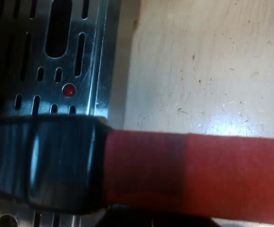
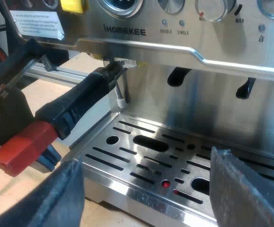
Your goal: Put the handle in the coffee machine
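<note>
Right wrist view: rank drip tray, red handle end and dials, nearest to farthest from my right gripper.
1. Drip tray, just beneath the right gripper.
2. Red handle end, off to the gripper's side.
3. Dials, high on the machine.

Right gripper (image 2: 146, 161) hangs low at the machine's (image 2: 184, 42) front, angled toward it, its two fingers (image 2: 64, 194) spread wide — nothing between them. Left gripper (image 2: 14, 118) sits off the machine's front too — apart from the right one.

The holder (image 2: 75, 111) slanted up to the machine (image 2: 184, 45) above a corner of the tray (image 2: 123, 187), the left gripper (image 2: 7, 111) seemingly at its red end; the right gripper (image 2: 149, 161) gaped.
</note>
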You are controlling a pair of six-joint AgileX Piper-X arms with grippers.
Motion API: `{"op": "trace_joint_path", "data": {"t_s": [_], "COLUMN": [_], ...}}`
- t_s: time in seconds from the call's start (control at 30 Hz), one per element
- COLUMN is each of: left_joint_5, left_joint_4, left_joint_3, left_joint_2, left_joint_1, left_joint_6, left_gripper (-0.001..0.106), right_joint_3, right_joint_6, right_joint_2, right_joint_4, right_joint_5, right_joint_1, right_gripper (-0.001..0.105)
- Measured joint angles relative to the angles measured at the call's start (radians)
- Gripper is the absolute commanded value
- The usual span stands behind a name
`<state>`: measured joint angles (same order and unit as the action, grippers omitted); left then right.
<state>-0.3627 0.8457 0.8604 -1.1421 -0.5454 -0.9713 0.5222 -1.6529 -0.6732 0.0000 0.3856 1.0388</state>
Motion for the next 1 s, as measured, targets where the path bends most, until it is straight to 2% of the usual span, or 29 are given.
{"op": "trace_joint_path", "data": {"t_s": [0.13,0.17,0.2,0.3,0.37,0.5,0.6,0.63,0.67,0.7,0.73,0.77,0.83,0.9,0.97,1.0], "left_joint_5": [-0.016,-0.044,-0.045,-0.05,-0.047,-0.047,-0.047,-0.047,-0.047,-0.047,-0.047,-0.043,-0.026,-0.021,-0.02,-0.018], "left_joint_4": [0.034,0.055,0.059,0.081,0.1,0.137,0.153,0.156,0.166,0.174,0.189,0.196,0.201,0.201,0.201,0.201], "left_joint_3": [0.01,0.018,0.019,0.025,0.025,0.027,0.027,0.027,0.029,0.031,0.036,0.043,0.052,0.063,0.09,0.097], "left_joint_2": [0.044,0.079,0.091,0.154,0.213,0.303,0.368,0.393,0.416,0.426,0.439,0.453,0.47,0.477,0.478,0.478], "left_joint_1": [0.059,0.104,0.112,0.214,0.283,0.343,0.366,0.373,0.382,0.386,0.396,0.406,0.425,0.448,0.473,0.479], "left_joint_6": [0.001,-0.001,-0.001,-0.004,-0.01,-0.043,-0.076,-0.088,-0.094,-0.096,-0.099,-0.102,-0.134,-0.193,-0.298,-0.325], "left_gripper": [0.0,0.0,0.0,0.0,0.0,0.001,0.015,0.023,0.036,0.036,0.048,0.053,0.058,0.058,0.058,0.058], "right_joint_3": [0.0,0.0,0.0,0.0,0.017,0.064,0.104,0.125,0.141,0.145,0.159,0.167,0.177,0.19,0.218,0.228], "right_joint_6": [0.0,0.0,0.0,0.0,0.0,0.0,0.0,0.0,0.0,0.0,0.0,-0.007,-0.017,-0.017,-0.017,-0.017], "right_joint_2": [0.0,0.0,0.0,0.0,0.0,0.0,0.0,0.0,0.0,0.0,0.0,0.0,0.0,0.0,0.0,0.0], "right_joint_4": [0.0,0.0,0.0,0.028,0.08,0.17,0.238,0.273,0.295,0.307,0.334,0.35,0.371,0.385,0.394,0.397], "right_joint_5": [0.0,0.0,0.0,-0.02,-0.052,-0.088,-0.094,-0.097,-0.097,-0.098,-0.102,-0.104,-0.104,-0.131,-0.181,-0.183], "right_joint_1": [0.0,0.0,0.0,0.0,0.0,0.0,0.0,0.0,0.0,0.0,0.0,0.0,0.0,0.0,0.0,0.0], "right_gripper": [0.059,0.059,0.059,0.059,0.059,0.059,0.059,0.059,0.059,0.059,0.059,0.059,0.059,0.059,0.059,0.059]}}
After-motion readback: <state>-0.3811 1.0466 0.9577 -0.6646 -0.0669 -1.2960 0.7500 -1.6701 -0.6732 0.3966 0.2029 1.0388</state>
